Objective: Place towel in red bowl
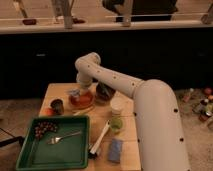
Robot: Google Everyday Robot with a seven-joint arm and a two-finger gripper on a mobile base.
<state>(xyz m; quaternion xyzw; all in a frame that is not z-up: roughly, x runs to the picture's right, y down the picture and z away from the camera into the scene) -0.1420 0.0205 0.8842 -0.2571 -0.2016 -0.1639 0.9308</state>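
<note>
The red bowl (82, 99) sits on the wooden table (60, 91), left of centre. My gripper (77, 92) reaches down from the white arm and hangs over the middle of the bowl. A small pale bluish-grey piece, which looks like the towel (74, 93), is at the gripper's tip, at or just above the bowl's rim. I cannot tell whether it rests in the bowl or is still held.
A green tray (30, 160) at the front left holds grapes (44, 129) and a fork (62, 137). A dark cup (57, 105), a dark bowl (104, 93), a white cup (117, 106), a green cup (115, 123), a white utensil (100, 139) and a blue sponge (115, 150) are also on the table.
</note>
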